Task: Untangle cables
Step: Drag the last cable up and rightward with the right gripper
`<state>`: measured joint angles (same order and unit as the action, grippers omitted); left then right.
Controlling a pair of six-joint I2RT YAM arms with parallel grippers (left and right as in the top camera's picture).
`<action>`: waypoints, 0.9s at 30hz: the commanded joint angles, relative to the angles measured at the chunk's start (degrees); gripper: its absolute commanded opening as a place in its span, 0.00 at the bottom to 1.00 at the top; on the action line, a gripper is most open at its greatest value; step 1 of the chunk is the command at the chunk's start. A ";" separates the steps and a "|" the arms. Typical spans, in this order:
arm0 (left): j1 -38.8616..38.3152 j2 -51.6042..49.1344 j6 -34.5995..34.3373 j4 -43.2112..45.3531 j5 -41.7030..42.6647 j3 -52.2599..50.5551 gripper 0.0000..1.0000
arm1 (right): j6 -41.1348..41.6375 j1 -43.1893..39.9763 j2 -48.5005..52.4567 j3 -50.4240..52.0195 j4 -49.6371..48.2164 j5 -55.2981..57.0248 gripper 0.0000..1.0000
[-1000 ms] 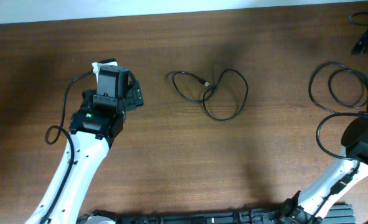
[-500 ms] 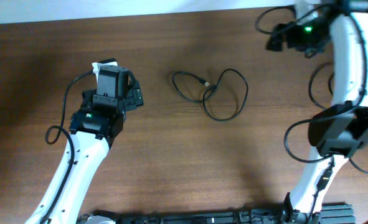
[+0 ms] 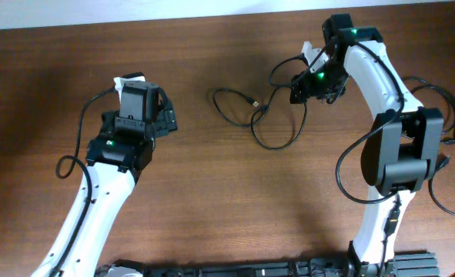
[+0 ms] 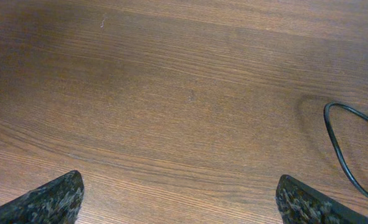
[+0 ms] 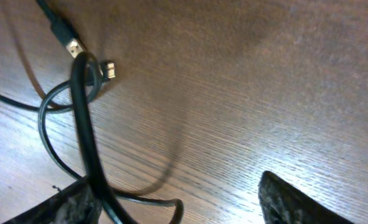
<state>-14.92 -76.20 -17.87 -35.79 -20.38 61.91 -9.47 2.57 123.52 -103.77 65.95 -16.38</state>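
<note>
The cables (image 3: 259, 115) are thin black cords in loose loops at the table's middle, crossing near two small plug ends (image 5: 75, 46). My right gripper (image 3: 298, 86) is open above the upper right loop. In the right wrist view a thick-looking cord (image 5: 87, 143) runs close past its left finger, between the fingers (image 5: 184, 202), and nothing is clamped. My left gripper (image 3: 164, 115) is open and empty to the left of the cables, with bare wood between its fingers (image 4: 184, 199). One cable loop (image 4: 340, 152) shows at the right edge of the left wrist view.
More black cord loops (image 3: 423, 108) lie at the table's right side beside the right arm's base. A black wire (image 3: 81, 142) hangs along the left arm. The table's far edge (image 3: 212, 15) runs along the top.
The right arm has swung in from the far right edge to the cables' upper right loop. The left arm and the cables have not moved.
</note>
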 commanded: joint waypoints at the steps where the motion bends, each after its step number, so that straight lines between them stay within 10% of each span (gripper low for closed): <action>1: 0.31 0.02 -0.74 0.07 0.02 0.02 0.99 | -0.63 0.15 -0.13 2.08 -1.20 -0.11 0.58; 6: 0.31 0.02 -0.74 0.07 0.02 0.02 0.99 | -0.83 0.15 -0.13 4.94 -5.40 -5.18 0.58; 8: 0.31 0.02 -0.74 0.07 0.02 0.02 0.99 | -0.81 0.15 -0.13 5.75 -6.80 -7.61 0.12; 9: 0.31 0.02 -0.74 0.07 0.02 0.02 0.99 | -0.81 0.24 -0.13 5.86 -6.91 -7.65 0.04; 27: 0.31 0.02 -0.74 0.07 0.02 0.02 0.99 | 15.21 -6.99 -0.15 -28.57 -6.86 -6.99 0.04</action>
<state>-14.92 -76.20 -17.87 -35.81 -20.38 61.91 0.95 -1.61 123.76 -127.72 59.24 -23.07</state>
